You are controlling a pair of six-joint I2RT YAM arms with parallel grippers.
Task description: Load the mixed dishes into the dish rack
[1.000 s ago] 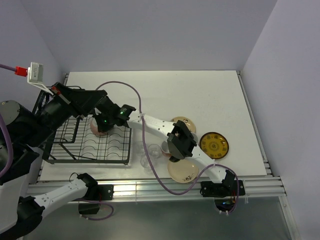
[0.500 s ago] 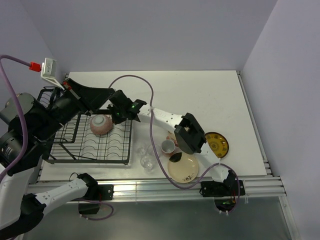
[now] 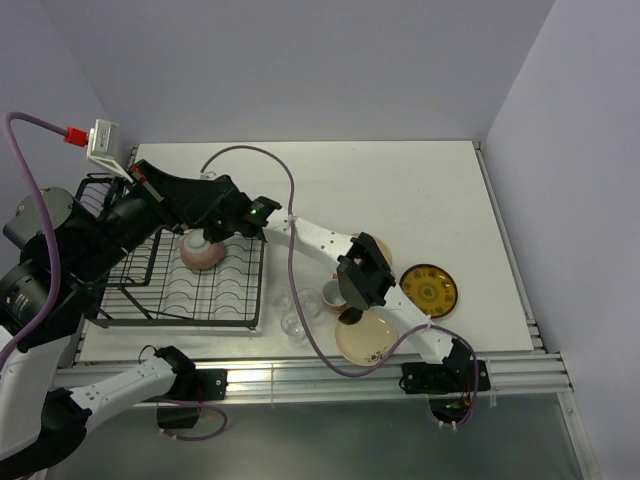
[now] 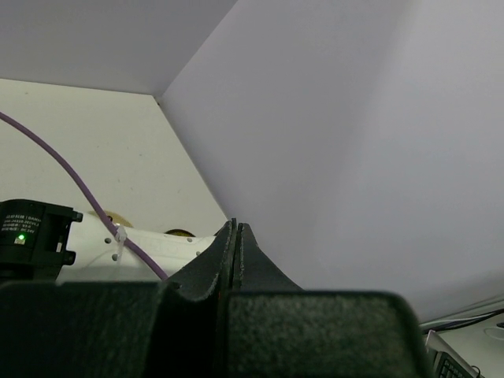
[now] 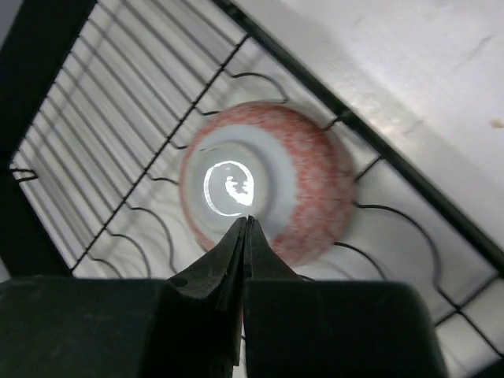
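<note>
No text or label can be read.

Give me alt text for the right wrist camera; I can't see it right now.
A pink speckled dish lies upside down, pale foot up, on the black wire dish rack. The right gripper, shut, points at its foot from the bottom of the frame.
</note>
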